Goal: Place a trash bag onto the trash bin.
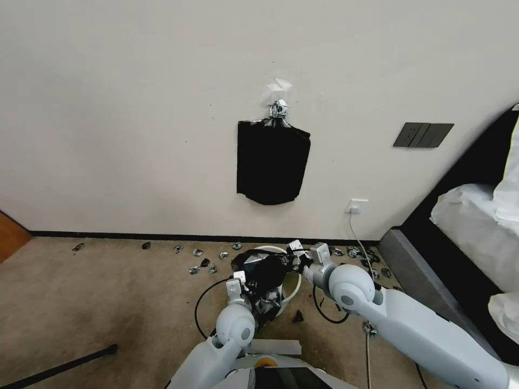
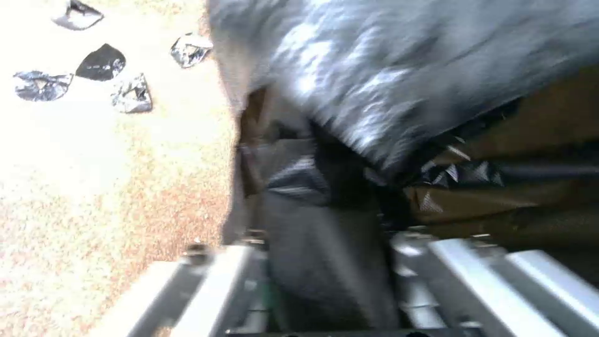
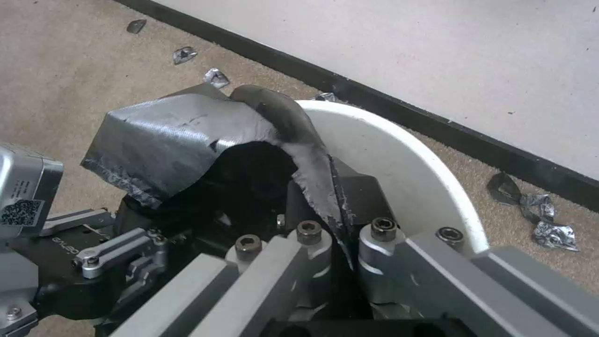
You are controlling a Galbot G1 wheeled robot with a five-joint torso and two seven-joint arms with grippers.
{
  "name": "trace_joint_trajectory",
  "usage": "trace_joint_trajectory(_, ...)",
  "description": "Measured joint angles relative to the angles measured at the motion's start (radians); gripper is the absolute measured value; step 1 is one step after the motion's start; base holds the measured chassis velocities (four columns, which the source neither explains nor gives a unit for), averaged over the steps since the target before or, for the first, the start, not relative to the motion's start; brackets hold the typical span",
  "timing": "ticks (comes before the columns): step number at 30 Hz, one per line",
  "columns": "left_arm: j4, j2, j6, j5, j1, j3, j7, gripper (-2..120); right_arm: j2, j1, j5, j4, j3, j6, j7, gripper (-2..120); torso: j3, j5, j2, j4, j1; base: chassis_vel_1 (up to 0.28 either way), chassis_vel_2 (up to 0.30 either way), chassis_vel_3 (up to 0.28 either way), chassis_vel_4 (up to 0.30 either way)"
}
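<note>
My right hand is pinching the trash bag (image 1: pixel 266 272) and my left is closing on it over the trash bin (image 1: pixel 292 284) near the floor's wall edge; my right wrist view is showing the right hand (image 3: pixel 340 224) clamping film at the rim, my left wrist view the left hand's fingers still apart around it.

A QR-code label (image 3: pixel 18 213) sits on the grey housing of the left gripper (image 3: pixel 134 252), beside its jaws; its small print is too tiny to read. Faint lettering on the black body nearby cannot be made out.
</note>
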Motion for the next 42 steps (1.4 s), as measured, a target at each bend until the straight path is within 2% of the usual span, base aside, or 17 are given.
trace_joint_trajectory(2, -0.001, 0.004, 0.0, -0.012, 0.001, -0.002, -0.005, 7, 0.003, -0.005, -0.007, -0.002, 0.0, 0.001, 0.0, 0, 0.0, -0.0001, 0.0, -0.0002, 0.0, 0.0, 0.0, 0.0, 0.0)
trace_joint_trajectory(5, -0.002, 0.004, -0.003, -0.007, 0.006, -0.002, -0.005, 3, 0.005, -0.012, -0.014, -0.002, 0.0, 0.002, -0.001, 0, 0.0, -0.0002, 0.0, -0.0005, 0.0, 0.0, 0.0, 0.0, 0.0)
trace_joint_trajectory(16, 0.004, 0.014, -0.035, 0.007, 0.013, -0.015, 0.022, 3, -0.001, -0.054, -0.081, 0.014, 0.031, 0.024, -0.029, 0, 0.0, -0.0004, 0.0, -0.0003, 0.0, 0.0, 0.0, 0.0, 0.0)
trace_joint_trajectory(19, -0.02, 0.065, -0.067, 0.088, 0.022, -0.025, 0.127, 3, -0.001, -0.072, -0.167, 0.018, 0.049, 0.072, -0.065, 0, 0.0, 0.0, 0.0, -0.0003, 0.0, 0.0, 0.0, 0.0, 0.0)
trace_joint_trajectory(21, -0.027, 0.076, -0.073, 0.111, 0.025, -0.026, 0.151, 3, -0.001, -0.073, -0.185, 0.017, 0.051, 0.086, -0.071, 0, 0.0, 0.0003, 0.0, -0.0002, 0.0, 0.0, 0.0, 0.0, 0.0)
trace_joint_trajectory(22, -0.049, 0.108, -0.091, 0.172, 0.033, -0.026, 0.222, 3, -0.002, -0.069, -0.242, 0.01, 0.053, 0.121, -0.09, 0, 0.0, -0.0001, 0.0, 0.0, 0.0, 0.0, 0.0, 0.0, 0.0)
trace_joint_trajectory(23, -0.062, 0.126, -0.101, 0.2, 0.036, -0.027, 0.261, 3, -0.004, -0.062, -0.262, 0.006, 0.053, 0.133, -0.095, 0, 0.0, -0.0002, 0.0, -0.0001, 0.0, 0.0, 0.0, 0.0, 0.0)
trace_joint_trajectory(25, -0.073, 0.14, -0.11, 0.221, 0.038, -0.03, 0.29, 3, -0.007, -0.052, -0.276, 0.003, 0.053, 0.143, -0.098, 0, 0.0, -0.0003, 0.0, -0.0002, 0.0, 0.0, 0.0, 0.0, 0.0)
trace_joint_trajectory(27, -0.108, 0.187, -0.136, 0.281, 0.046, -0.046, 0.385, 3, -0.02, -0.009, -0.306, -0.017, 0.05, 0.178, -0.103, 0, 0.0, 0.0001, 0.0, -0.0002, 0.0, 0.0, 0.0, 0.0, 0.0)
trace_joint_trajectory(29, -0.114, 0.196, -0.143, 0.293, 0.048, -0.049, 0.404, 3, -0.023, 0.001, -0.311, -0.022, 0.05, 0.185, -0.106, 0, 0.0, 0.0, 0.0, -0.0001, 0.0, 0.0, 0.0, 0.0, 0.0)
trace_joint_trajectory(31, -0.149, 0.247, -0.194, 0.343, 0.061, -0.077, 0.507, 3, -0.052, 0.057, -0.325, -0.037, 0.056, 0.198, -0.119, 0, 0.0, -0.0002, 0.0, 0.0, 0.0, 0.0, 0.0, 0.0, 0.0)
trace_joint_trajectory(33, -0.156, 0.257, -0.205, 0.348, 0.063, -0.086, 0.525, 3, -0.06, 0.067, -0.323, -0.037, 0.057, 0.198, -0.122, 0, 0.0, -0.0001, 0.0, 0.0, 0.0, 0.0, 0.0, 0.0, 0.0)
trace_joint_trajectory(35, -0.177, 0.291, -0.261, 0.364, 0.071, -0.117, 0.593, 3, -0.105, 0.095, -0.294, -0.028, 0.06, 0.189, -0.133, 0, 0.0, -0.0001, 0.0, 0.0001, 0.0, 0.0, 0.0, 0.0, 0.0)
trace_joint_trajectory(37, -0.182, 0.298, -0.277, 0.368, 0.071, -0.124, 0.609, 3, -0.116, 0.097, -0.291, -0.026, 0.06, 0.187, -0.136, 0, 0.0, -0.0003, 0.0, 0.0, 0.0, 0.0, 0.0, 0.0, 0.0)
trace_joint_trajectory(39, -0.187, 0.32, -0.359, 0.398, 0.068, -0.147, 0.669, 3, -0.169, 0.101, -0.284, -0.025, 0.058, 0.193, -0.148, 0, 0.0, 0.0001, 0.0, -0.0004, 0.0, 0.0, 0.0, 0.0, 0.0)
trace_joint_trajectory(41, -0.187, 0.324, -0.385, 0.407, 0.066, -0.153, 0.683, 3, -0.186, 0.102, -0.276, -0.025, 0.058, 0.194, -0.149, 0, 0.0, 0.0001, 0.0, -0.0003, 0.0, 0.0, 0.0, 0.0, 0.0)
trace_joint_trajectory(42, -0.183, 0.33, -0.449, 0.416, 0.063, -0.166, 0.712, 3, -0.221, 0.099, -0.261, -0.019, 0.067, 0.197, -0.153, 0, 0.0, 0.0002, 0.0, -0.0002, 0.0, 0.0, 0.0, 0.0, 0.0)
